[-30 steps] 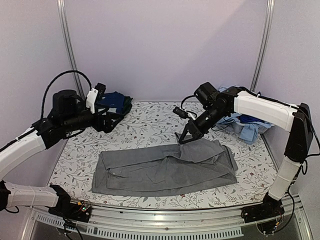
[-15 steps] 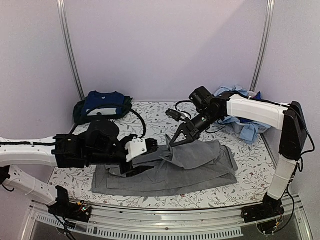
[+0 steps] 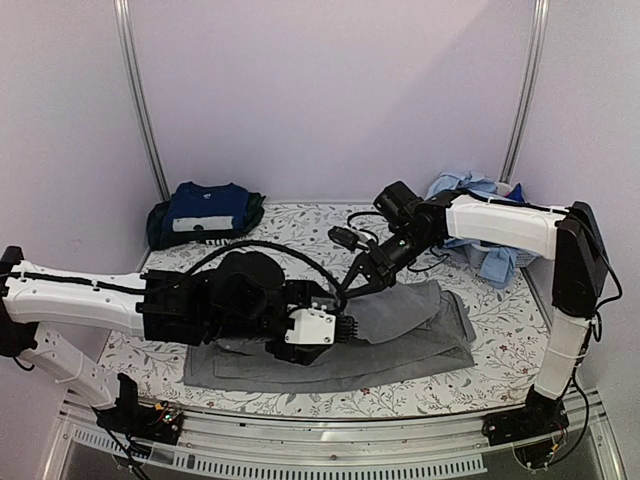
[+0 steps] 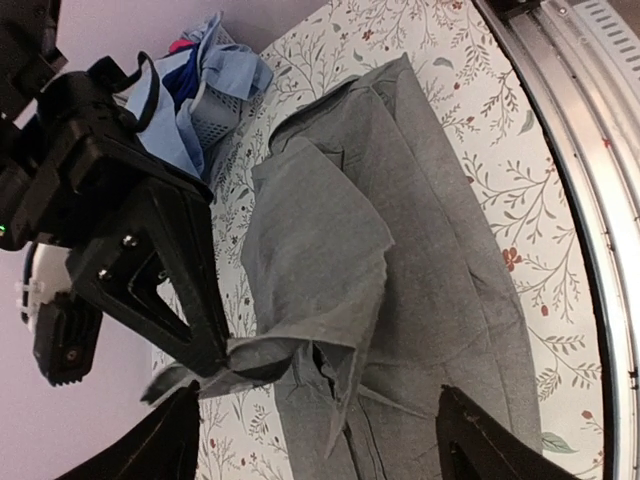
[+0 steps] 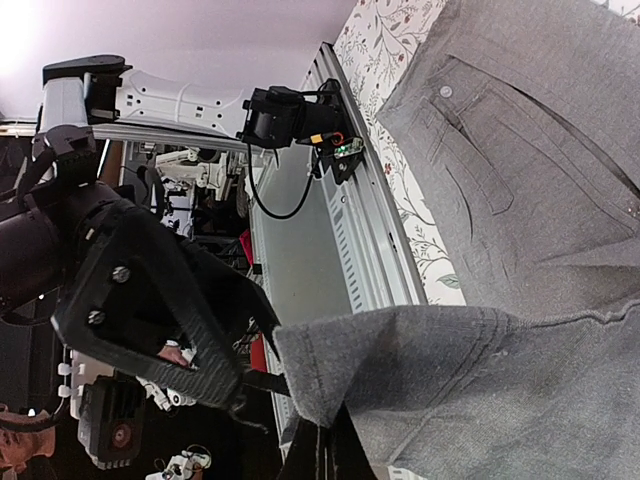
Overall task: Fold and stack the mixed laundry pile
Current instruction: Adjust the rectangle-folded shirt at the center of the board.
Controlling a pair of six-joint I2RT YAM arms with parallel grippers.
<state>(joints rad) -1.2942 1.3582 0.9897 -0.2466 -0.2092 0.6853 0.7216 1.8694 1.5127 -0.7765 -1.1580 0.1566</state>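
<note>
Across the near middle of the worktop (image 3: 300,235) the grey shirt (image 3: 420,335) lies spread, soft, light and limp. Right fingers (image 5: 210,370) pinch a raised, drooping fold; left fingers (image 4: 170,450) hover wide beside it. Seams or doubled edges probably give the firmest hold.

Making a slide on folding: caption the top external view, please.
Right tool pinches up a flap of the grey shirt; left tool hovers open over it.

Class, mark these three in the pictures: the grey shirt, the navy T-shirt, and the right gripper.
grey shirt (image 3: 430,325), top external view, on its flat right-hand part.
navy T-shirt (image 3: 205,203), top external view, on its blue front.
right gripper (image 3: 350,290), top external view, at the fingertips pinching the grey cloth.
</note>
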